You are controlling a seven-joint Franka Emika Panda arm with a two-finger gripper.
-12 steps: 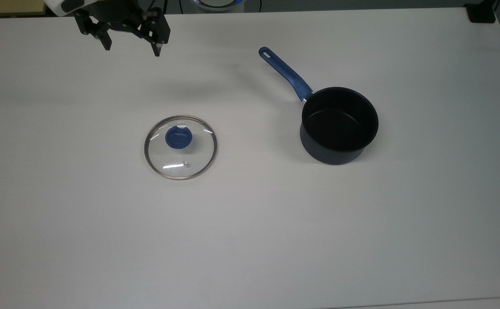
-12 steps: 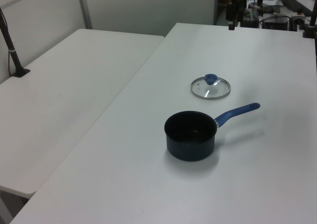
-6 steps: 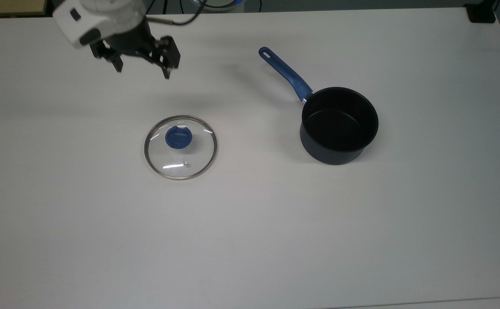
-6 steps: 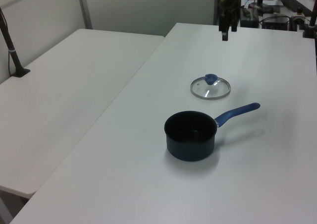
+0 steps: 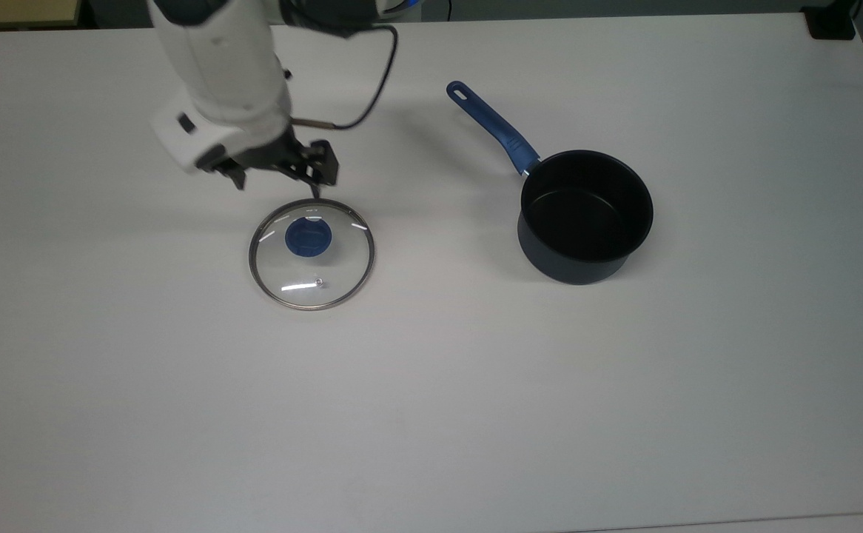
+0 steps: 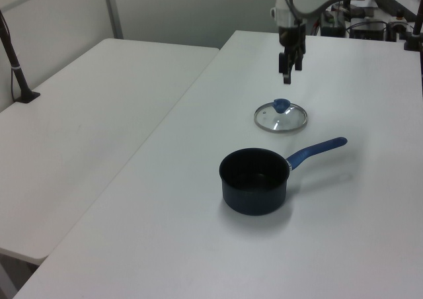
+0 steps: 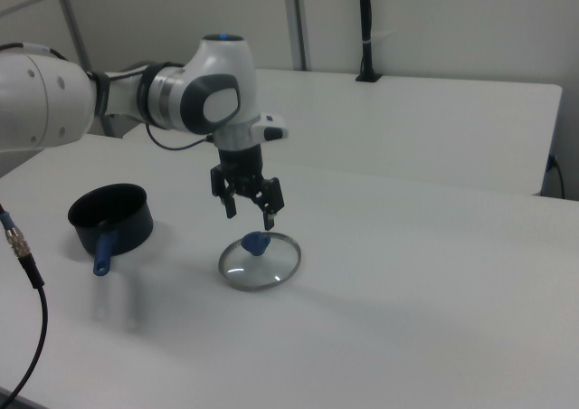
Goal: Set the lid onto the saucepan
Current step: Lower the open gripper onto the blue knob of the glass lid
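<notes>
The lid (image 5: 311, 253) is clear glossy glass with a thin metal rim and a blue plastic-looking knob, the saucepan (image 5: 585, 216) beside it has a matt dark finish, and the table (image 5: 431, 414) beneath is smooth matt white.

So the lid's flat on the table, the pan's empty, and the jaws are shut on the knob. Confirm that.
Not quite. The gripper hangs open above the lid, clear of its knob, as the right view shows. The lid does lie flat on the table and the pan is empty.

No readable text — none (labels or numbers).
</notes>
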